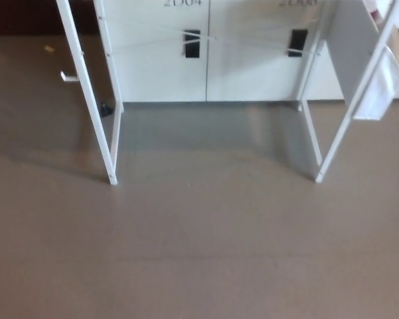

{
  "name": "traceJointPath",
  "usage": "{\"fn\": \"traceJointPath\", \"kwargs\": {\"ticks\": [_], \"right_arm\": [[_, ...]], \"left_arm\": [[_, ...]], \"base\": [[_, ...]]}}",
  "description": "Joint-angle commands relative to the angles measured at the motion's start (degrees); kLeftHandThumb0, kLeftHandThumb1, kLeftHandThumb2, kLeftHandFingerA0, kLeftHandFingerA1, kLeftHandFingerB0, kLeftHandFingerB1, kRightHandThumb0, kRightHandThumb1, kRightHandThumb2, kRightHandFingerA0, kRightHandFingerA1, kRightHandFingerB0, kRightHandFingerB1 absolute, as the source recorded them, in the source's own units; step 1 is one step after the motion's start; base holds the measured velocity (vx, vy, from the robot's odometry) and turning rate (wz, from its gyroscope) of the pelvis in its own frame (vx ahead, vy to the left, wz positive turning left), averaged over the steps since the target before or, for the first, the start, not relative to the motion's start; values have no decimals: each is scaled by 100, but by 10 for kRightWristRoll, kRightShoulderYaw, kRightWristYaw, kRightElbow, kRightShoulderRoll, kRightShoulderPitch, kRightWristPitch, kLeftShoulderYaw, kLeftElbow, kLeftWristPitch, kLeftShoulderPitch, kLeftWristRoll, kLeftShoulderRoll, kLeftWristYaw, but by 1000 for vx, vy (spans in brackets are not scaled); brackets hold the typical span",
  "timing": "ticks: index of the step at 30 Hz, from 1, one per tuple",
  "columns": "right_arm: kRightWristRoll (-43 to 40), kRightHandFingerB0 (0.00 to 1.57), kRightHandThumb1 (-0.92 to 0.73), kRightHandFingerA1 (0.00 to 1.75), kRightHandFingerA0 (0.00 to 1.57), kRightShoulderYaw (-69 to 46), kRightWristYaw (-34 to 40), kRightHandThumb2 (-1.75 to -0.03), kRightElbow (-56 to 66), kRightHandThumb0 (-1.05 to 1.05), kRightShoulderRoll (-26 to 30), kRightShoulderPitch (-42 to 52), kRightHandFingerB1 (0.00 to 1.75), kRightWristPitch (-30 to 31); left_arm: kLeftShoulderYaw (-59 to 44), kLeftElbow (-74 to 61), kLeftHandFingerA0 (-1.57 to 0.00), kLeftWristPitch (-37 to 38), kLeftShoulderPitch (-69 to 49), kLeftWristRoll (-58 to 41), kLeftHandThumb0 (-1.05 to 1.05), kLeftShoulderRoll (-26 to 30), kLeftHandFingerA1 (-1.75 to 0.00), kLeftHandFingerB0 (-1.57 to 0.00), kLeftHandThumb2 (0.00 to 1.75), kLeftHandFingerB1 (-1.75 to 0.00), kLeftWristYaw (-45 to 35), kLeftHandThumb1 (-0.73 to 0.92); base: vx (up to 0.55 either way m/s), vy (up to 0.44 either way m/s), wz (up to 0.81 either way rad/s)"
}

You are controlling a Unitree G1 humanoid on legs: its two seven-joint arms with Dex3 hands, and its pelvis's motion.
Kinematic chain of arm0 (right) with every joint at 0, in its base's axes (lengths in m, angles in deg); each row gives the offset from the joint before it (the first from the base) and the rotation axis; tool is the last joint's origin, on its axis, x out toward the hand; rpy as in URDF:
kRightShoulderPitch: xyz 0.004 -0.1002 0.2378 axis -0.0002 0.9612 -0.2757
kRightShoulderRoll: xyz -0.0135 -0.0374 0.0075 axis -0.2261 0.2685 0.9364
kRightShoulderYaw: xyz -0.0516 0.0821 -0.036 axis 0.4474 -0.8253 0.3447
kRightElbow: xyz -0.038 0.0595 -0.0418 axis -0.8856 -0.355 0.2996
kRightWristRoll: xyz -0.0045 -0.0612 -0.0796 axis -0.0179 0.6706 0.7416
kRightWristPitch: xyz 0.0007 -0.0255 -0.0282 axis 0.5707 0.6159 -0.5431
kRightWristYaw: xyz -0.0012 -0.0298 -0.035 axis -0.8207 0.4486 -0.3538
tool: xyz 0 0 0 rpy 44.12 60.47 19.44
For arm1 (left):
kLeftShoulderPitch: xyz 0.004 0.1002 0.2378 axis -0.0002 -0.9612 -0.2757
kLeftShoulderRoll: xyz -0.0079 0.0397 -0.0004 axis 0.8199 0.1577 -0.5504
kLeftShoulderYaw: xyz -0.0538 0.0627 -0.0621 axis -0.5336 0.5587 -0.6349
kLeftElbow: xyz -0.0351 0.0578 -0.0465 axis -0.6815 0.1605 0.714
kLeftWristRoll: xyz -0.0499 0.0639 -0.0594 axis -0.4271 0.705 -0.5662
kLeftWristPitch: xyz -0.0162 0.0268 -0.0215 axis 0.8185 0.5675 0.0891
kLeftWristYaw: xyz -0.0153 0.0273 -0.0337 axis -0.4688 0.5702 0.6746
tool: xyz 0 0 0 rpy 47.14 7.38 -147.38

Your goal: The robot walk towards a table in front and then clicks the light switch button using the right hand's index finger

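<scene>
Floor (pixel 199 252): bare, brown, fills the lower view. Table legs (pixel 86 93): white, 2 pairs, left and right, standing ahead; tabletop cut off above the frame. Cabinets (pixel 206 60): white, behind the legs, 2 dark handles. Cloth (pixel 378 86): white, hanging at right. Switch: not visible, presumably on the tabletop. Hands: neither shows, so grasp and opening cannot be told. Step, as judged: walking approach. Next calls for closing on the table, then raising the right hand.
</scene>
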Motion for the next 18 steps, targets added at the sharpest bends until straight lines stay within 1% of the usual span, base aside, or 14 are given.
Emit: {"fn": "traceJointPath", "kwargs": {"ticks": [1, 2, 4, 6, 9, 11, 12, 15, 17, 18], "right_arm": [[3, 40, -62, 59, 68, -2, 5, -58, 0, -27, 7, -1, 43, 0], [4, 39, -62, 58, 67, -3, 4, -58, -1, -26, 10, -1, 43, -1], [7, 39, -62, 58, 67, -2, 5, -58, -1, -26, 12, 2, 43, -1], [7, 40, -62, 58, 67, 1, 7, -58, 1, -26, 10, 4, 43, -1], [11, 42, -62, 58, 69, 5, 13, -57, 9, -27, 8, 11, 43, 3], [13, 41, -62, 59, 69, 7, 16, -57, 14, -27, 8, 14, 44, 5], [13, 43, -61, 61, 70, 8, 17, -57, 4, -28, 9, 9, 46, -4], [9, 43, -60, 61, 69, 9, 16, -58, -2, -28, 9, 6, 46, -11], [14, 43, -61, 61, 69, 11, 16, -58, 6, -27, 14, 9, 46, -12], [16, 43, -61, 61, 69, 11, 17, -58, 6, -27, 16, 5, 46, -11]], "left_arm": [[-3, -7, -52, -25, 6, -6, -9, -10, -44, -49, 57, -41, 10, 60], [-1, -13, -53, -31, 8, -8, -10, -18, -44, -51, 57, -41, 15, 59], [-1, -18, -51, -35, 6, -12, -10, -25, -44, -52, 57, -42, 13, 59], [4, -42, -50, -44, 0, -10, -15, -32, -45, -48, 59, -42, 13, 59], [9, -67, -50, -61, -3, -7, -15, -38, -45, -48, 59, -42, 16, 60], [13, -64, -50, -59, 3, 1, -16, -45, -45, -48, 60, -42, 25, 58], [14, -66, -50, -61, 1, 2, -16, -47, -46, -48, 60, -42, 27, 59], [15, -69, -50, -62, -7, 4, -15, -47, -45, -48, 60, -42, 29, 59], [17, -49, -51, -47, -11, 7, -11, -40, -44, -51, 57, -41, 23, 59], [19, -43, -51, -44, -8, 8, -11, -40, -44, -51, 57, -41, 23, 59]], "base": [[387, -121, 23], [406, -114, 27], [557, -159, 81], [599, -116, 63], [458, -94, 5], [352, -30, -9], [341, 8, -19], [339, 101, -34], [485, 146, -36], [493, 123, 39]]}}
